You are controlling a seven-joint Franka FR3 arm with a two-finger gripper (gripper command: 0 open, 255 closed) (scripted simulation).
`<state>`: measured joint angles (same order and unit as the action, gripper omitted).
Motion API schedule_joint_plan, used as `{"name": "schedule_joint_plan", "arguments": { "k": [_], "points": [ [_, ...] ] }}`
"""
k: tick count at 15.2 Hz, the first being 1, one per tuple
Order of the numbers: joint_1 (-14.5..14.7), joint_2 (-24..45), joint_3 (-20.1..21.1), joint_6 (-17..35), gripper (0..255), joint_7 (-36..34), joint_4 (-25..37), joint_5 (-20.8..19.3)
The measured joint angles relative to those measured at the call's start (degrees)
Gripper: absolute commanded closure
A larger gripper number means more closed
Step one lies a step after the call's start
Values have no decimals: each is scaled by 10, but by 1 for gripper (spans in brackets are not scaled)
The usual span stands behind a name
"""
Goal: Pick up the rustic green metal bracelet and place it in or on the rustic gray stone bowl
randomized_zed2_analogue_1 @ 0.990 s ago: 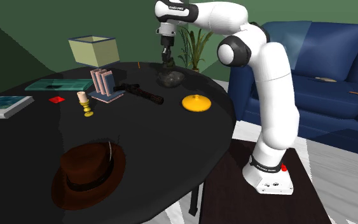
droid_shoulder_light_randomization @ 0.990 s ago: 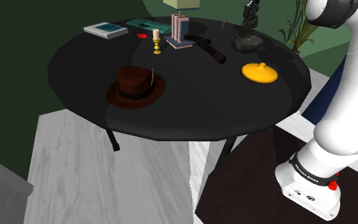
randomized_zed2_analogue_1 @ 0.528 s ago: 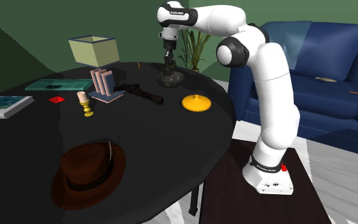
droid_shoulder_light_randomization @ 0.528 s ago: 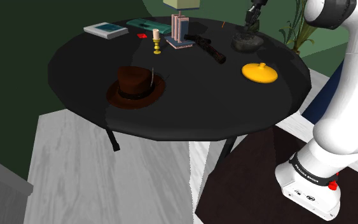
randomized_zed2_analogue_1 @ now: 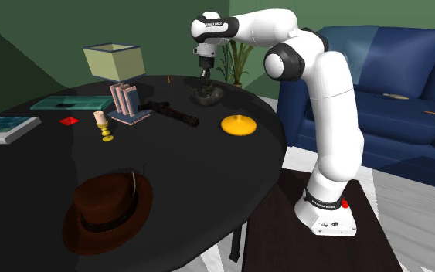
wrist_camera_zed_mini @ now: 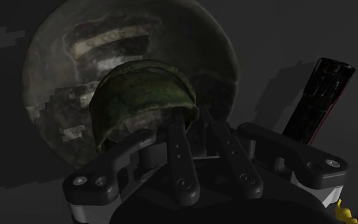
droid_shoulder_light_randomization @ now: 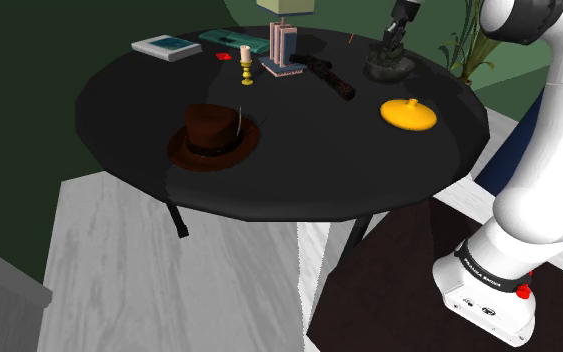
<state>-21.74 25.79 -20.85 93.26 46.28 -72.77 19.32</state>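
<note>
One big round black tabletop (droid_shoulder_light_randomization: pixel 299 165) holds all the things. Next to it, in the second exterior view, is a blue sofa (randomized_zed2_analogue_1: pixel 397 89). The white arm (randomized_zed2_analogue_1: pixel 327 100) goes up from its stand and bends over the far side of the tabletop.

A brown hat (droid_shoulder_light_randomization: pixel 212 135) sits on the near part of the tabletop, well apart from the rest. A lamp (randomized_zed2_analogue_1: pixel 113 62) with a pale shade stands at the far side. Just beside it is a small stand of pink books (droid_shoulder_light_randomization: pixel 282 48). An orange lid (droid_shoulder_light_randomization: pixel 409 113) lies flat near the bowl. A long dark thing (droid_shoulder_light_randomization: pixel 331 77) lies between the books and the bowl. A little candle (droid_shoulder_light_randomization: pixel 246 62) stands in a yellow holder near the books.

The gray bowl (wrist_camera_zed_mini: pixel 56 83) sits upright at the far side of the tabletop, right under the claw (wrist_camera_zed_mini: pixel 195 124). The claw points down, low over the bowl. Its two black fingers are clenched on the rim of the green bracelet (wrist_camera_zed_mini: pixel 139 89). The bracelet hangs over the inside of the bowl. I cannot tell if it touches the bowl's bottom.
</note>
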Motion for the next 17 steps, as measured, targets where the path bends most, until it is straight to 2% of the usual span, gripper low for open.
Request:
{"name": "schedule_joint_plan", "arguments": {
  "k": [4, 5, 12, 15, 17],
  "points": [
    [1, 0, 0, 3, 255, 0, -3, 0],
    [1, 0, 0, 3, 0, 0, -3, 0],
    [-1, -2, 0, -6, 0, -1, 4, -1],
    [-17, 15, -1, -63, 0, -6, 79, 4],
    [-23, 23, -1, -79, 0, -7, 103, 7]
  ]
}}
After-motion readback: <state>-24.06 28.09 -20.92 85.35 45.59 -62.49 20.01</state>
